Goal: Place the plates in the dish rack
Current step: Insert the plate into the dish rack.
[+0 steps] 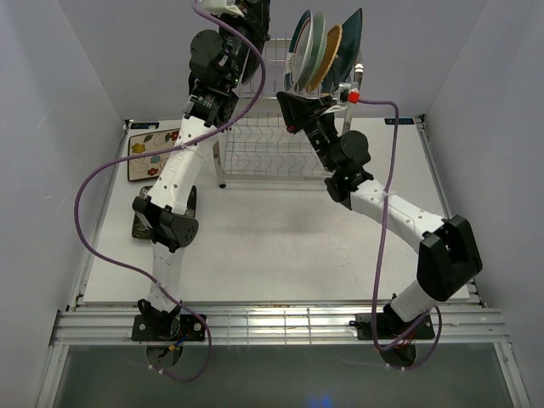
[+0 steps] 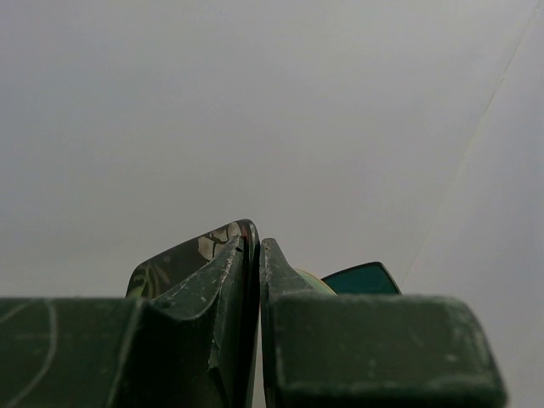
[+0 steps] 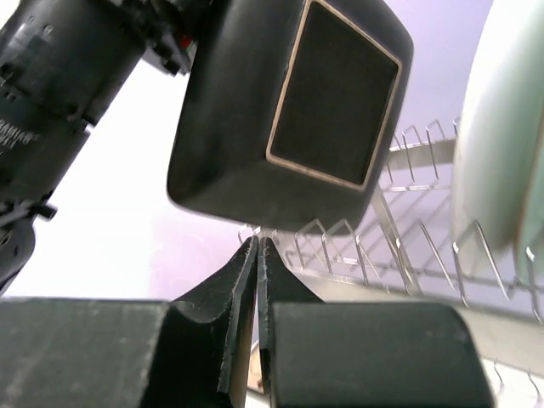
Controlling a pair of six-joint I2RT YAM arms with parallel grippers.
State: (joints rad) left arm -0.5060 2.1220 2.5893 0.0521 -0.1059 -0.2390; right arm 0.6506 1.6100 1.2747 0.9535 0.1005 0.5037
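I'm watching the left gripper (image 2: 259,245) pinching the dark plate (image 3: 289,110) by its rim above the dish rack (image 1: 263,153) at twelve o'clock; the right gripper (image 3: 257,251) is hovering closed, empty, near it.

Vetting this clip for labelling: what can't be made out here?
- Left wrist view: the left fingers cover most of the dark plate; only a corner of the teal plate shows.
- Right wrist view: the right edge cuts the pale green plate; which dish rack slot the dark plate hangs over is unclear.
- Top view: the top edge cuts off the left fingers; the left arm overlaps the cream floral plate.
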